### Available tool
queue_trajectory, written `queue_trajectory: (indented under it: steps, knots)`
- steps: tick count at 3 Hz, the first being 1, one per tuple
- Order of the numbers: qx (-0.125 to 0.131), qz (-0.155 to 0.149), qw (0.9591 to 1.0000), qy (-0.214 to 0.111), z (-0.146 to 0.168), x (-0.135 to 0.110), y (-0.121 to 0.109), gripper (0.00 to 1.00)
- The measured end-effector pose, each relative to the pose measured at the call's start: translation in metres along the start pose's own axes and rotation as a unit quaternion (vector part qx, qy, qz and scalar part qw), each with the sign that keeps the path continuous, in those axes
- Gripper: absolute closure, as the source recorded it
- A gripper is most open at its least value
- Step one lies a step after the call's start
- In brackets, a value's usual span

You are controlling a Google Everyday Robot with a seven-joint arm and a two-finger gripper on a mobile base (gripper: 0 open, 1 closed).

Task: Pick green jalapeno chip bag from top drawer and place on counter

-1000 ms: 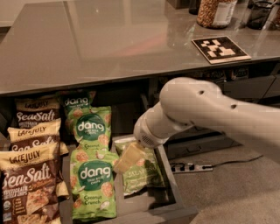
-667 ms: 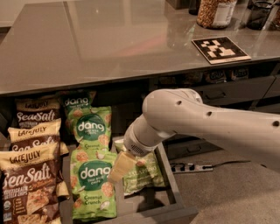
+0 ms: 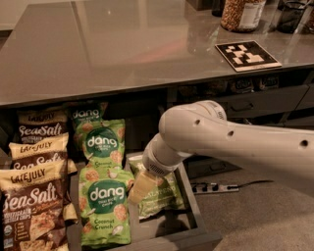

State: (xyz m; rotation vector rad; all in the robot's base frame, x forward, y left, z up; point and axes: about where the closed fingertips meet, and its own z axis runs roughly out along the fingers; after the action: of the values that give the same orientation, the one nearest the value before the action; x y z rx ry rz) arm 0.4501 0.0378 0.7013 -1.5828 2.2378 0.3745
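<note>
The green jalapeno chip bag [image 3: 166, 198] lies flat in the right row of the open top drawer [image 3: 194, 208], muted olive with pale lettering. My gripper [image 3: 141, 188] hangs from the white arm and is down in the drawer, over the left edge of that bag, next to the front dang bag [image 3: 104, 208]. It covers the bag's upper left part. The counter [image 3: 122, 44] stretches above the drawer, glossy grey-brown, with the black-and-white marker tile [image 3: 247, 55] at its right.
Two more dang bags [image 3: 102, 144] fill the middle row and several brown Sea Salt bags [image 3: 32, 206] the left row. A jar [image 3: 243, 13] stands at the counter's back right. Narrow drawers with bar handles [image 3: 243, 105] and a power strip [image 3: 216, 187] lie right of the drawer.
My arm has swung left and lower into the drawer. The gripper has come down over the jalapeno bag's upper left edge, close to the front dang bag.
</note>
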Motion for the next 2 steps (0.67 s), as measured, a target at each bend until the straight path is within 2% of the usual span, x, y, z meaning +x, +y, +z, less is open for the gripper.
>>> queue_trajectory:
  steps: [1, 2]
  knots:
    - [0.052, 0.013, 0.9983, 0.022, -0.002, 0.026, -0.019, 0.0]
    - [0.088, 0.028, 0.9952, 0.035, -0.003, 0.055, -0.033, 0.0]
